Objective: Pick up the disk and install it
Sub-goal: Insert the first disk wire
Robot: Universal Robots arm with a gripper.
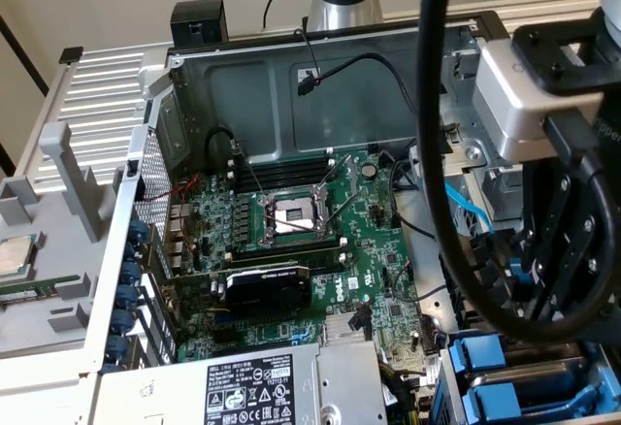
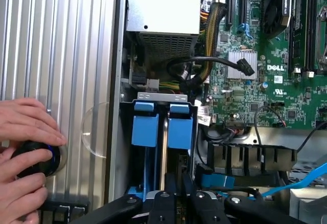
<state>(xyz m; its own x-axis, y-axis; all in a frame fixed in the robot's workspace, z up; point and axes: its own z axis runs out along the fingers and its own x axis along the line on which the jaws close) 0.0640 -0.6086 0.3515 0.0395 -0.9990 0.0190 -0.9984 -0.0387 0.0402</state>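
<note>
The disk (image 2: 181,132) stands on edge in the drive bay at the corner of the open computer case, its bright blue carrier rails facing up and a thin silver edge beside them. In the exterior view the blue rails (image 1: 480,355) sit at the lower right, under my arm. My gripper (image 2: 179,177) hangs just above the blue rails, its black fingers (image 2: 171,188) drawn close together with nothing seen between them. In the exterior view the gripper (image 1: 563,284) hangs over the bay behind a thick black cable. Most of the disk's body is hidden inside the bay.
A person's hand (image 2: 23,132) rests on a round black knob (image 2: 38,157) on the ribbed metal surface. The green motherboard (image 1: 291,250), open processor socket (image 1: 291,216), labelled power-supply box (image 1: 252,386) and loose black cables (image 2: 204,65) crowd the case. A small silver chip (image 1: 15,255) lies outside.
</note>
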